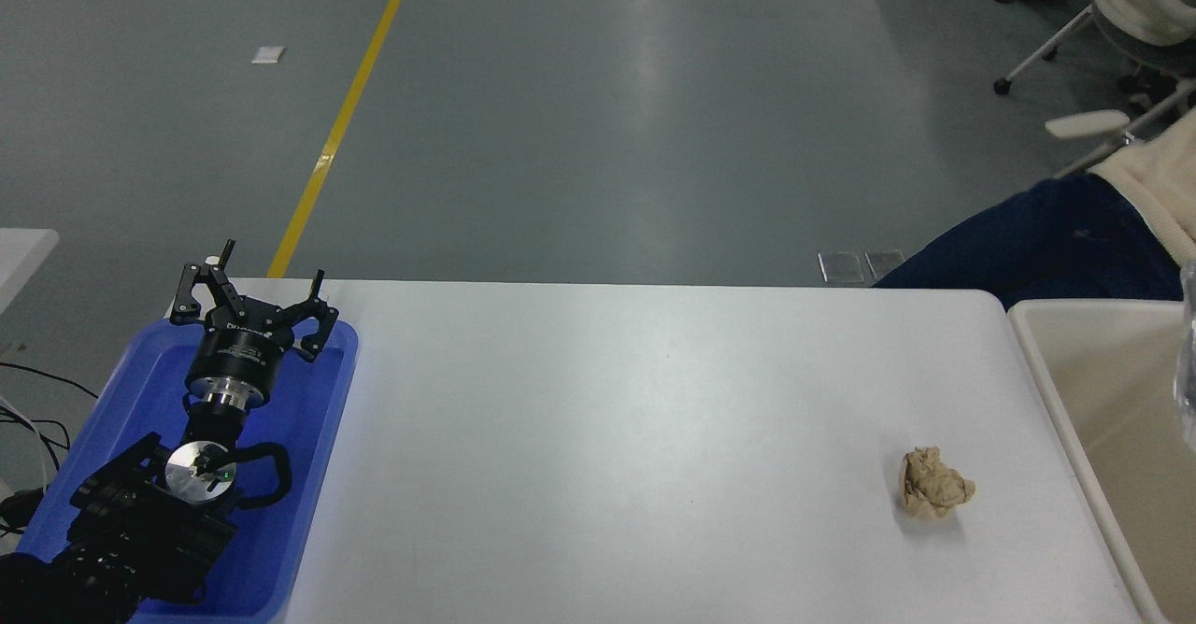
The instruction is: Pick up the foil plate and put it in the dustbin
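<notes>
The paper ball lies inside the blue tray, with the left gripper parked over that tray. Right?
Not quite. The head view shows the paper ball on the bare table, near the dustbin. The left gripper is indeed over the blue tray.

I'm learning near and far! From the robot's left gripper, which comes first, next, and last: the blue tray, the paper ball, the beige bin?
From the left gripper:
1. Blue tray, right beneath it, at the left.
2. Paper ball, right side of the table.
3. Dustbin, right edge.
</notes>
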### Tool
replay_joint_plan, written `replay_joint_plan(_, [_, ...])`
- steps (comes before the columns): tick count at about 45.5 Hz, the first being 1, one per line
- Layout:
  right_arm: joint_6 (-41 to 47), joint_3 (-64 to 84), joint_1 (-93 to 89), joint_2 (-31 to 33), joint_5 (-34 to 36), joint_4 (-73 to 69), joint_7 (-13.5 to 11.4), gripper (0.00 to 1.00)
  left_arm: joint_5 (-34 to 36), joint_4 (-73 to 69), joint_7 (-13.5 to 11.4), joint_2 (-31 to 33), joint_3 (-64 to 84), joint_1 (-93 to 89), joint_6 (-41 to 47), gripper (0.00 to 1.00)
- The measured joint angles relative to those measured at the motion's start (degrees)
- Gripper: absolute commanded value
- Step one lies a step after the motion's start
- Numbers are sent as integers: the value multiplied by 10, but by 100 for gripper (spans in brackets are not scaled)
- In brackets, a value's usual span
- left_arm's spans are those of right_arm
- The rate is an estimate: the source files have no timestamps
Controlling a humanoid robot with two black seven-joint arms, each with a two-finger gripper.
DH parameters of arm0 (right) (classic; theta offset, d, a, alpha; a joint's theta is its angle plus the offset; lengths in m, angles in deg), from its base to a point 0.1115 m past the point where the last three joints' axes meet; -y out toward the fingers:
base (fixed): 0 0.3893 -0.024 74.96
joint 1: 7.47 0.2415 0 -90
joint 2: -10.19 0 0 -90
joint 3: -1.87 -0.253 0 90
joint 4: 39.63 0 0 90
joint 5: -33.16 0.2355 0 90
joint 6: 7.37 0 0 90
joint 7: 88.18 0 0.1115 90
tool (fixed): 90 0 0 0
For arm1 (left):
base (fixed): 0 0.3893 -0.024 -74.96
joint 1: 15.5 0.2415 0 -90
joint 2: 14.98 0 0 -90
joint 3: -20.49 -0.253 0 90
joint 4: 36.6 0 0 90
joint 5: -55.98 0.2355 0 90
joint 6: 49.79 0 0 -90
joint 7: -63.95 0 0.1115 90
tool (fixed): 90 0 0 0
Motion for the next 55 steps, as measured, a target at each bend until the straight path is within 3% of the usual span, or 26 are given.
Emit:
replay_joint_plan(16, [-189,-127,-201,-1,27,72,-2,0,0,0,0,0,0,0,0,100])
replay_joint_plan(47, [-251,-357,-504,-87,37,363,-2,0,0,0,0,0,0,0,0,100])
replay_joint_plan(48, [-251,-359,-506,-88,37,366,-2,11,0,0,0,0,0,0,0,100])
replay_joint_plan(51, [-253,-365,-514,-92,37,375,-2,67,0,0,0,0,0,0,0,100])
replay_joint_plan(52, [-254,-367,-516,-93,37,377,-2,78,0,0,0,0,0,0,0,100])
replay_joint_plan(55, [-262,-371,-521,-94,37,386,-2,88,0,0,0,0,0,0,0,100])
